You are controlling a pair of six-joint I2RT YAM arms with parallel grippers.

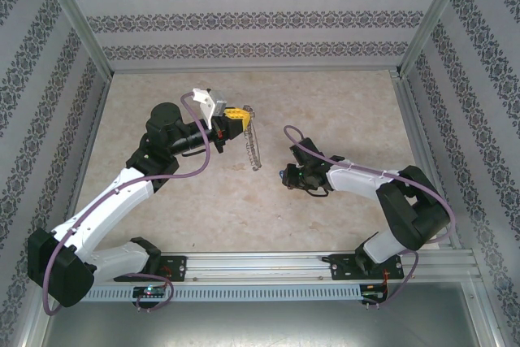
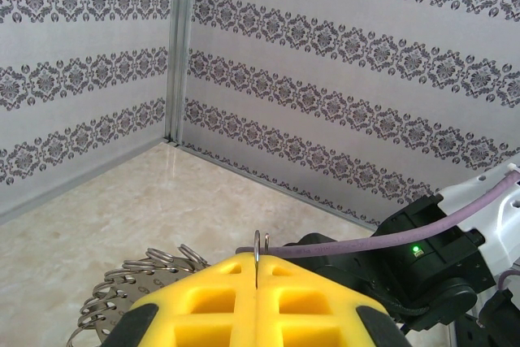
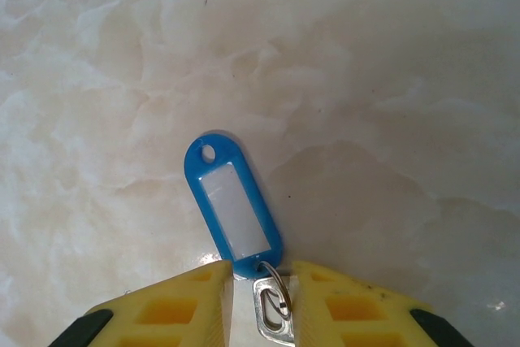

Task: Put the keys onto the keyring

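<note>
Right of the keyring (image 1: 256,150) and near it, my right gripper (image 3: 262,272) stands narrow about the silver end of the key (image 3: 236,209), whose blue head points away over the table (image 3: 382,79). Whether the pads truly pinch it I cannot tell. My left gripper (image 2: 257,270) is clamped on a thin wire of the keyring, its links trailing limp from it. Both pieces look light. The key seems stiff, small and likely slick on its plastic, so it is best taken by the metal end, leaving the hole in the head free. The keyring is floppy and apt to swing, so it is best held close beside its opening. Between key and keyring the way looks open, and the walls (image 1: 244,22) stand well back from the keyring.
</note>
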